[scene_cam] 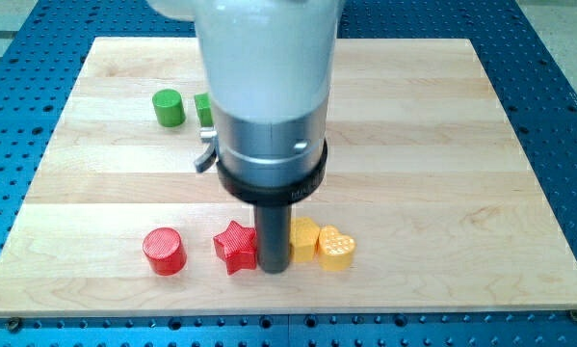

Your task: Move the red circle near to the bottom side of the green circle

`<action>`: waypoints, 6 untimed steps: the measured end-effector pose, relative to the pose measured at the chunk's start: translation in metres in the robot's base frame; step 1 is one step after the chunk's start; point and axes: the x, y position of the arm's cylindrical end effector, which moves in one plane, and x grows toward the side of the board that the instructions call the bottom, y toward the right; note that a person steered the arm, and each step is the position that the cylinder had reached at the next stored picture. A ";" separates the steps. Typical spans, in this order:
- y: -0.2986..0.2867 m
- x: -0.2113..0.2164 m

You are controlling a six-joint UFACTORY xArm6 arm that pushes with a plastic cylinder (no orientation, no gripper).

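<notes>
The red circle [164, 251] sits near the board's bottom edge, left of centre. The green circle [169, 107] stands in the upper left part of the board, far above the red circle. My tip [274, 269] touches down between the red star [235, 247] on its left and a yellow block [304, 238] on its right. The tip is well to the right of the red circle, with the red star between them.
A second green block [203, 109] is partly hidden behind the arm [267, 87], right of the green circle. A yellow heart [336, 249] lies right of the yellow block. The wooden board [442, 145] rests on a blue perforated table.
</notes>
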 end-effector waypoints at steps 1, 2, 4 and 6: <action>-0.010 -0.016; -0.033 0.027; -0.090 0.021; -0.147 -0.022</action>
